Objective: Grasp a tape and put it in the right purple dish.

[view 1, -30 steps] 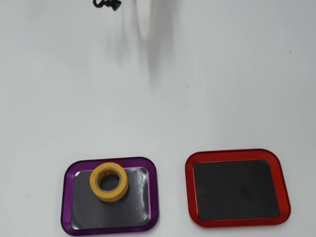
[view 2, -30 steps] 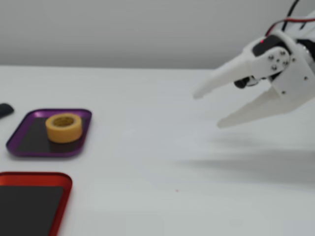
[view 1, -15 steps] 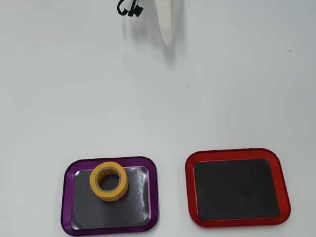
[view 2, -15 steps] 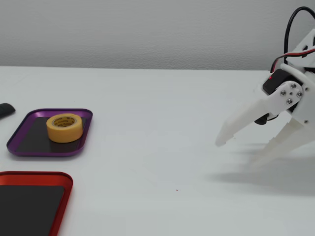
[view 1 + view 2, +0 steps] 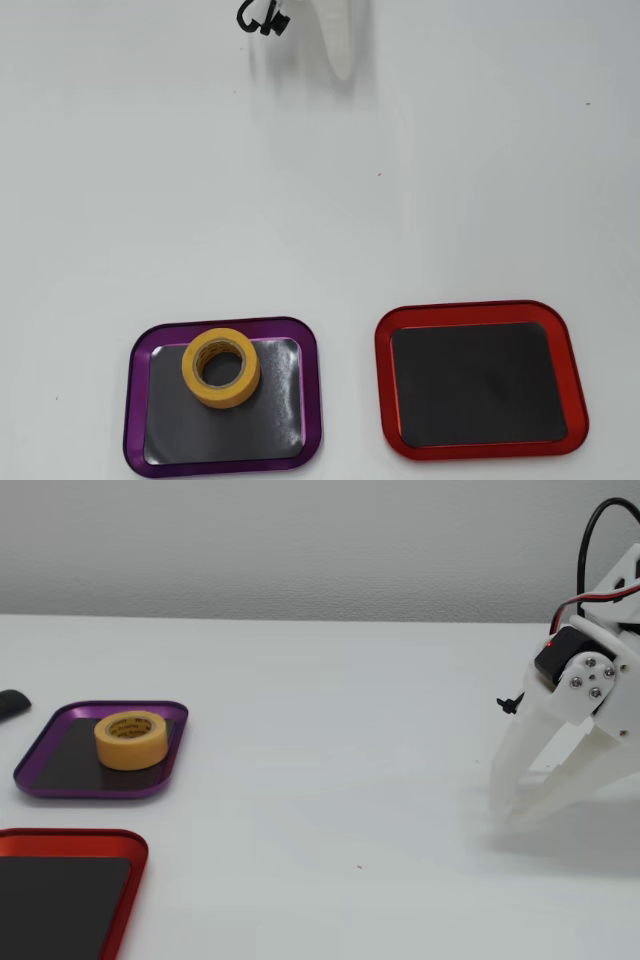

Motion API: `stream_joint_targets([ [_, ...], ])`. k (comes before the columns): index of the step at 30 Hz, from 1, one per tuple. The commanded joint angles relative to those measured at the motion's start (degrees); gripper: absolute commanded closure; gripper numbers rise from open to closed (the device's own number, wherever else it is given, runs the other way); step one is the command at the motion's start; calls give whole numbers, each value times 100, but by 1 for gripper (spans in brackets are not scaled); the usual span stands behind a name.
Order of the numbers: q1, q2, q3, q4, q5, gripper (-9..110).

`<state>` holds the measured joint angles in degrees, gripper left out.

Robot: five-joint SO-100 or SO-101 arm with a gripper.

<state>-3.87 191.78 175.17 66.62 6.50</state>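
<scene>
The yellow tape [image 5: 225, 398] lies flat inside the purple dish [image 5: 230, 432], in its upper left part in the overhead view. In the fixed view the tape [image 5: 131, 748] sits in the purple dish [image 5: 60, 766] at the left. My gripper [image 5: 345, 68] is far from both, at the top edge of the overhead view. In the fixed view the gripper [image 5: 503, 818] stands at the right, white fingers pointing down to the table with their tips together, holding nothing.
A red-rimmed tray [image 5: 470, 385] of the same size lies beside the purple dish; it is empty and shows in the fixed view [image 5: 50, 900] at the bottom left. A small dark object [image 5: 10, 703] sits at the left edge. The table is plain white.
</scene>
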Motion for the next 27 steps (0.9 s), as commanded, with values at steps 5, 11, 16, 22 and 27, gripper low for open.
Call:
stream_joint_targets([
  [5,26,352,53,26,18,102],
  [11,26,352,62,26,18,102],
  [16,26,352,79,-53,35,102],
  [22,26,352,79,-53,35,102],
  [27,26,352,79,-53,35,102],
])
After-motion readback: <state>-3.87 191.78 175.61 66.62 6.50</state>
